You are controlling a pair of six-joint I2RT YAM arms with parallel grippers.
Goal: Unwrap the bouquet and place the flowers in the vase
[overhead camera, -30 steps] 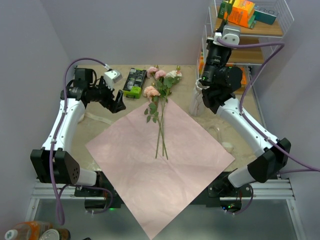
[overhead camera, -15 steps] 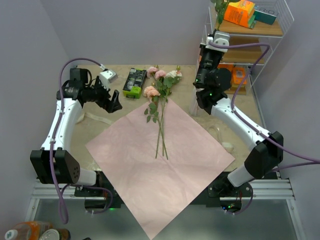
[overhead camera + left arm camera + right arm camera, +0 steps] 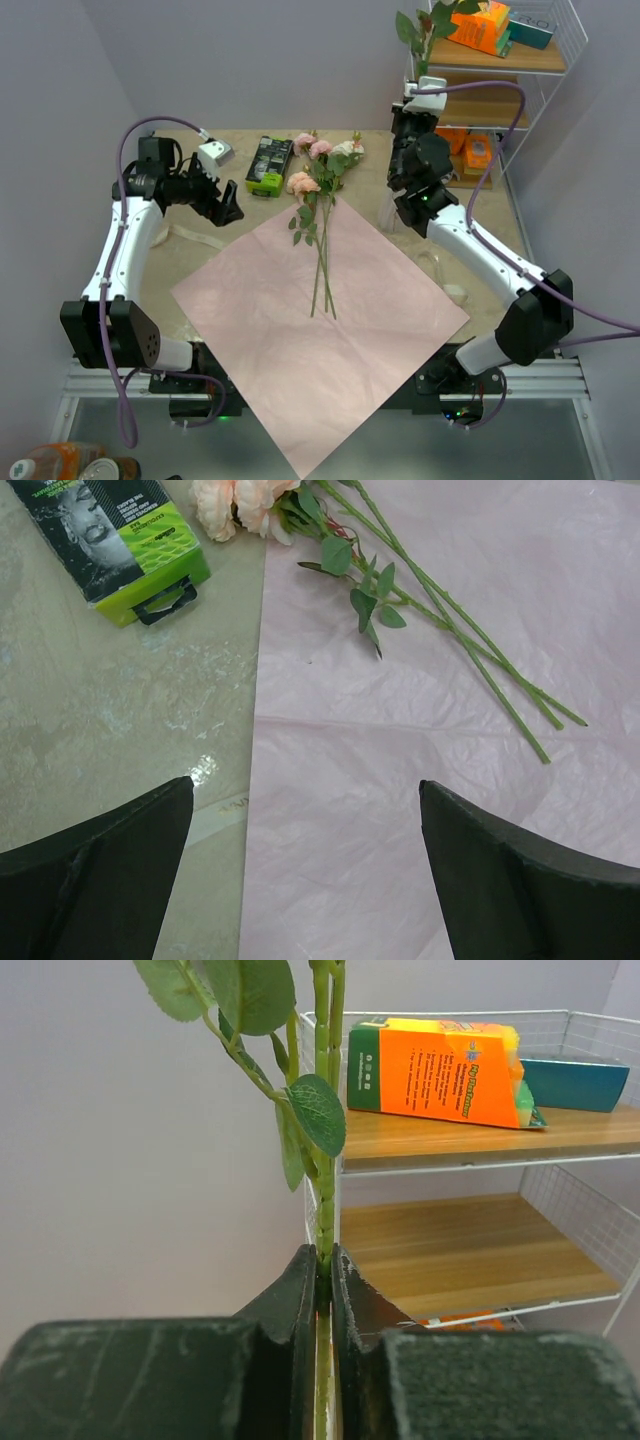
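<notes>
From above, the unwrapped pink paper (image 3: 320,330) lies flat on the worktop (image 3: 200,290). The remaining flowers (image 3: 322,200) rest on it, blooms toward 12 o'clock and stem ends near the sheet's middle. At 10 o'clock the left gripper (image 3: 230,207) hovers by the sheet's edge beside a green box (image 3: 268,166). At 1 o'clock the right gripper (image 3: 418,78) is raised high in front of the wire shelf (image 3: 520,110), carrying a leafy stem (image 3: 418,28). A pale shape just under that arm is probably the vase (image 3: 390,212), mostly hidden. The left wrist view shows the left gripper (image 3: 310,870) spread wide and empty by the paper's edge, with the flowers (image 3: 450,630) at 1 o'clock. The right wrist view shows the right gripper (image 3: 323,1280) pressed together on the thin stem (image 3: 325,1140), which rises upright past the orange box (image 3: 440,1060) on the shelf (image 3: 480,1140). The pinch is narrow, so the stem could swivel or slip. Because the vase's neck is narrow and hidden beneath the arm, the stem's lower end might miss it or tip the vase. The leaves could also snag the shelf wire.
</notes>
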